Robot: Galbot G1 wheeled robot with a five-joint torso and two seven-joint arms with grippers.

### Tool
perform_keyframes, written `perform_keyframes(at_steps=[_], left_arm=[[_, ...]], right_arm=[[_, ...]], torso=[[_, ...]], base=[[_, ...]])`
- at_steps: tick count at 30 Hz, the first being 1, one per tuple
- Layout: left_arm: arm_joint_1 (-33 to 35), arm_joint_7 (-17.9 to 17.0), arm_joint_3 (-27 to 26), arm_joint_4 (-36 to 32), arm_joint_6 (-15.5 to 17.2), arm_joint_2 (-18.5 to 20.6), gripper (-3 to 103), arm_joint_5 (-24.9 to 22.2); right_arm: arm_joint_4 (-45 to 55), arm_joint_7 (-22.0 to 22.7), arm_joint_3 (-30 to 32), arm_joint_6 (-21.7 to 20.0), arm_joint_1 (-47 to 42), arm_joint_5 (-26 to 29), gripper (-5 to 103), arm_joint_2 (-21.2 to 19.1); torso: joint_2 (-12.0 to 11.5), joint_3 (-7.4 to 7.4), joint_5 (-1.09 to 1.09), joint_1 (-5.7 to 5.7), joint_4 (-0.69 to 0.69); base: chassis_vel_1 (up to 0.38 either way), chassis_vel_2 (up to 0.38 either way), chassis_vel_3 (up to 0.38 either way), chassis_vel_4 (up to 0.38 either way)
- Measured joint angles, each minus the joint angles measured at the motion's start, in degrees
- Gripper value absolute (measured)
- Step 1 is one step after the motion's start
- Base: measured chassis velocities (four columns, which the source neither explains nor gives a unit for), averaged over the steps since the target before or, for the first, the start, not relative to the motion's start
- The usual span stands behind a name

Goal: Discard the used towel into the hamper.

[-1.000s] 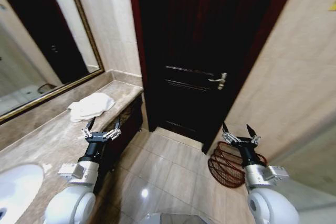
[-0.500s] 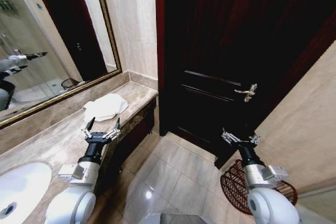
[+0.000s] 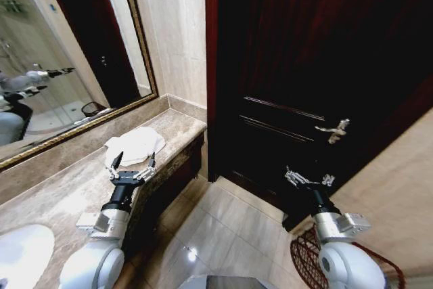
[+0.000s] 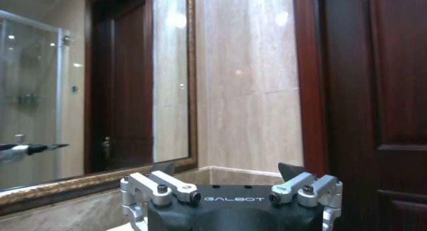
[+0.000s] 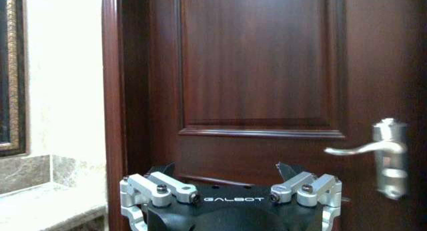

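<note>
A crumpled white towel (image 3: 135, 145) lies on the marble counter (image 3: 61, 191) near its far end by the mirror. My left gripper (image 3: 132, 160) is held open over the counter, just short of the towel, with nothing between its fingers. The same gripper (image 4: 227, 167) faces the mirror and wall in its wrist view. My right gripper (image 3: 308, 179) hangs open and empty above the floor before the dark door (image 3: 304, 65); the right wrist view has it (image 5: 227, 167) facing that door. The hamper (image 3: 300, 254), dark red woven bars, stands on the floor at the lower right, mostly hidden behind my right arm.
A gold-framed mirror (image 3: 61, 65) runs along the wall above the counter. A white sink (image 3: 24, 252) is set in the counter's near end. The door has a silver lever handle (image 3: 333, 130). Tiled floor (image 3: 223, 225) lies between the counter and the hamper.
The whole picture has shifted right as the camera turned left. The door and hamper now sit farther right, the hamper nearly at the corner. Both arms keep the same pose.
</note>
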Motion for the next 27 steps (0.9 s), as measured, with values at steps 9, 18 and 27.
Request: perform_keyframes(at_steps=[9,18,27], left_arm=[[0.13,-0.14,-0.08,0.12,-0.34,-0.62,100,0.05],[0.16,-1.53,0.12,0.64,-1.19,-1.77,100,0.28],[-1.16,-8.87,0.18,-0.17,8.13,0.43,100,-3.06]], right_arm=[[0.24,-0.02,-0.13,-0.14,-0.07,-0.01,100,-0.30],[0.47,0.08,-0.15,-0.25,-0.13,0.35,100,-0.59],[1.14,0.65,0.00,-0.25,-0.73,0.46,100,-0.76]], torso=[[0.01,0.00,-0.01,0.00,-0.02],[0.00,0.00,-0.01,0.01,-0.01],[0.01,-0.01,-0.01,-0.02,-0.01]], base=[[-0.078,0.149,0.151,-0.078],[-0.078,0.133,0.132,-0.091],[-0.020,0.019,0.019,-0.026]])
